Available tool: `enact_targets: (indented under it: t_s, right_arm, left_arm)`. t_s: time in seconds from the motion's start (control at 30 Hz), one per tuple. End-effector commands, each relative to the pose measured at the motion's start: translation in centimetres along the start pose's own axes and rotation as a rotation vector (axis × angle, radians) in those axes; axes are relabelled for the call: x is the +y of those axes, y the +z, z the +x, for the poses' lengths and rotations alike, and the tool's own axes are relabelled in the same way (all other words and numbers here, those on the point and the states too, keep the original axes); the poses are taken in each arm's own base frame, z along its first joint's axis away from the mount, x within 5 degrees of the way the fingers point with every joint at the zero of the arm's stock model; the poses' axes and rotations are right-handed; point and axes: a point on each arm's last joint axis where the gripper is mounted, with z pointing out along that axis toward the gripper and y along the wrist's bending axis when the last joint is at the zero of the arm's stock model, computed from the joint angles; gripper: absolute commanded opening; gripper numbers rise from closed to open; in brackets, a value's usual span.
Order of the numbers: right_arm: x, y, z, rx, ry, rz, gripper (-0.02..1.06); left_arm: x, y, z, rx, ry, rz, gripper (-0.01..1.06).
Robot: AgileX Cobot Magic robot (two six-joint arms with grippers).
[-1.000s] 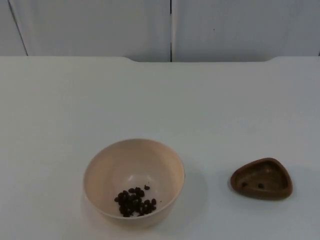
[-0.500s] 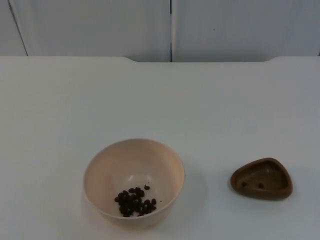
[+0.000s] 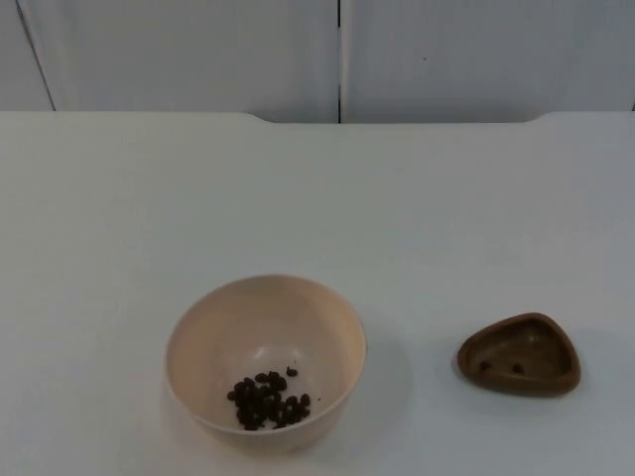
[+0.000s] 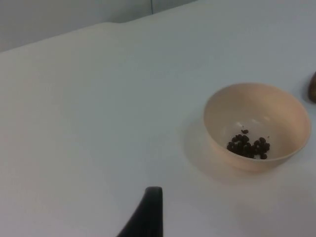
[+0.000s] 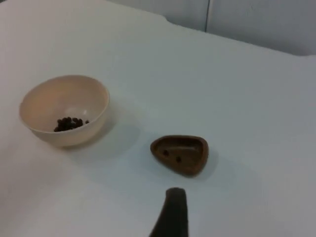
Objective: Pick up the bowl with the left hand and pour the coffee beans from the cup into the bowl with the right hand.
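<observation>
A cream bowl (image 3: 258,312) stands on the white table near its front edge, left of centre, with a small heap of dark coffee beans (image 3: 268,401) in its bottom. To its right sits a low brown three-cornered cup (image 3: 536,345), upright, with two beans left inside. In the left wrist view, my left gripper (image 4: 148,212) hangs well back from the bowl (image 4: 247,106), touching nothing. In the right wrist view, my right gripper (image 5: 170,212) is a short way from the cup (image 5: 190,148), with the bowl (image 5: 59,96) further off. My left arm waits while my right arm moves down.
The white table (image 3: 317,198) runs back to the grey partition wall (image 3: 198,55). Bowl and cup stand about a hand's width apart near the front edge.
</observation>
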Motion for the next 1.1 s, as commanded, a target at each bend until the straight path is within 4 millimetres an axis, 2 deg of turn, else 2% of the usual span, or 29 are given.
enact_targets:
  t_s: [0.0,0.8,0.93,1.07]
  right_arm:
    - [-0.22,0.25,0.46,0.028,0.026,0.027,0.69]
    - [-0.23,0.29,0.54,0.034,0.033,0.028,0.70]
    - [-0.23,0.29,0.54,0.034,0.033,0.028,0.78]
    - [-0.23,0.29,0.54,0.034,0.033,0.028,0.98]
  left_arm:
    - [0.05,0.03,0.12,0.002,-0.005,-0.006,0.90]
    - [0.05,0.03,0.12,0.002,-0.005,-0.005,0.90]
    - [0.05,0.03,0.12,0.002,-0.005,-0.005,0.90]
    - [0.05,0.03,0.12,0.002,-0.005,-0.005,0.90]
